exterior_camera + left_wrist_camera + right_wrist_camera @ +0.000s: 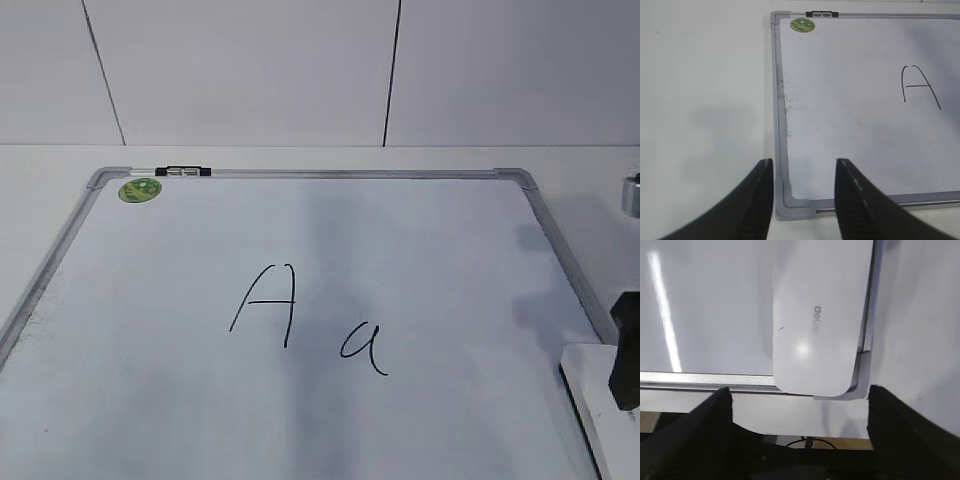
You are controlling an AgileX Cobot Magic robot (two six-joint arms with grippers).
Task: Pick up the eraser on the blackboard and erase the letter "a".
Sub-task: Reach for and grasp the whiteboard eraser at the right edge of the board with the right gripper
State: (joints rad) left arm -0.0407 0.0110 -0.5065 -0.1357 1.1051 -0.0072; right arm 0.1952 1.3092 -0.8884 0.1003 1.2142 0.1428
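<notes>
At the blackboard's (430, 250) left frame edge, near its front corner, the left gripper (804, 197) hovers with jaws spread and nothing between them, straddling the silver rail. Further right on the board, past the round green sticker (140, 189) and the capital "A" (266, 305), sits the letter "a" (363, 348), unsmudged. At the board's front right corner lies the eraser (817, 315), its white top facing up and one end overhanging the frame. The right gripper (800, 405) hangs over that end, jaws wide apart and clear of the eraser's sides.

The eraser looks like a light, rigid plastic shell, smooth and glossy, so likely slippery under the pads. A firm pinch across its two long sides, near the middle, should keep it level for wiping and stop it twisting.
</notes>
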